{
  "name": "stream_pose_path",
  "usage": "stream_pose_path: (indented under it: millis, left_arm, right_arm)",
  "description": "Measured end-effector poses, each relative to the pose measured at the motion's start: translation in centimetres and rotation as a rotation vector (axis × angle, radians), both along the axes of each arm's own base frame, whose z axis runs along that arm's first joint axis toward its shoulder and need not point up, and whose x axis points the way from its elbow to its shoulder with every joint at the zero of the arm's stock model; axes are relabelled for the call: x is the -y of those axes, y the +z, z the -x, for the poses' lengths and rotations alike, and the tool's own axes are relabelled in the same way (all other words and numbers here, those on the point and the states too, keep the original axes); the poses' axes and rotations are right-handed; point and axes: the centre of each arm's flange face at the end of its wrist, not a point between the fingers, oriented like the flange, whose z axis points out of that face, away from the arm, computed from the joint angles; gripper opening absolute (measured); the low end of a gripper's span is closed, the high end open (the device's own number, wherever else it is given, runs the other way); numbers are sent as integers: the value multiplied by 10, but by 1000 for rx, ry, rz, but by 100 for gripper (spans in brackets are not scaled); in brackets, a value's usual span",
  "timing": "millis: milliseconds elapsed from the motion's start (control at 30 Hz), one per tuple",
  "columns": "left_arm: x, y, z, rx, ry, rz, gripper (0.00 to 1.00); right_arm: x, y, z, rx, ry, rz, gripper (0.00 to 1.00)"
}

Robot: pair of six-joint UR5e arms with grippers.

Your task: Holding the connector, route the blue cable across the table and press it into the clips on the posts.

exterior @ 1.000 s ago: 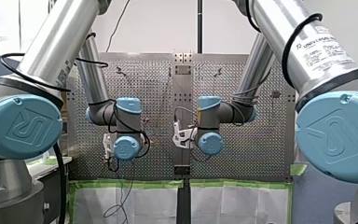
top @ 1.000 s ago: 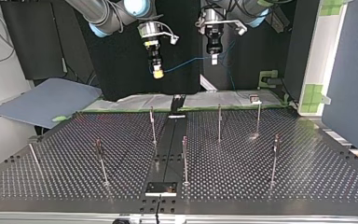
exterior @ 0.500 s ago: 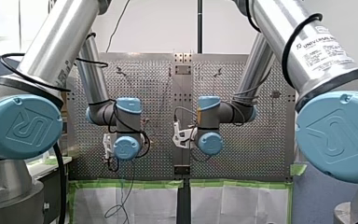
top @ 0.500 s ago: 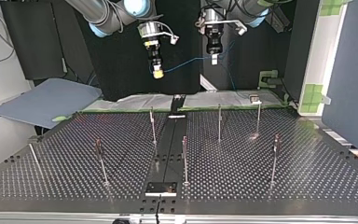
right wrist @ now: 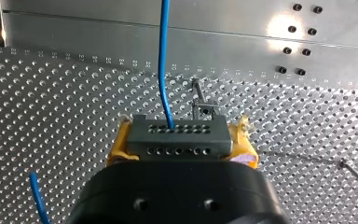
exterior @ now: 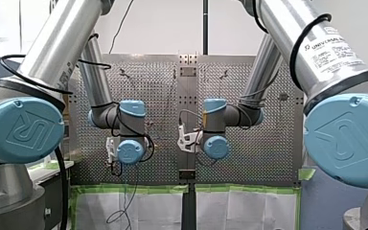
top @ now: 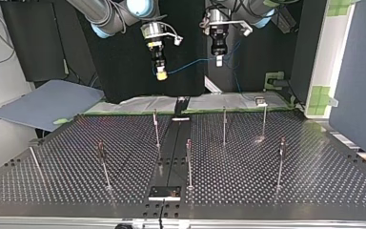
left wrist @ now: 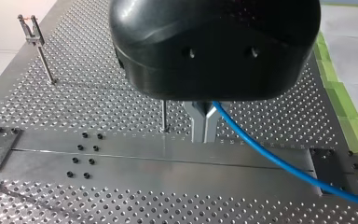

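The blue cable (left wrist: 279, 161) runs out of view.

Two arms (top: 100, 14), one blue cable (top: 190, 63), one connector (right wrist: 177, 135), seven upright posts (top: 224, 125), one table (top: 314, 181).

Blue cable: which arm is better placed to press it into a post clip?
Probably left. My left gripper pinches the blue cable itself, with a post close beside it. My right gripper is clamping the connector, so it suits anchoring that end.
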Motion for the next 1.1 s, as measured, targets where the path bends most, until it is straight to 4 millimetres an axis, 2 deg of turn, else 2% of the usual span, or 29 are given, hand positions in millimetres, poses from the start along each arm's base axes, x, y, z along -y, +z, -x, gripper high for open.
stream_pose_path:
  millis: [833, 1100]
  left_arm:
    - [1, 0, -1, 2, -1, 1, 0]
    - [21, -14, 0, -34, -41, -47, 0]
  right_arm:
    - [-1, -1, 1, -4, -3, -5, 0]
    - [-11, -14, -15, -17, -3, -42, 0]
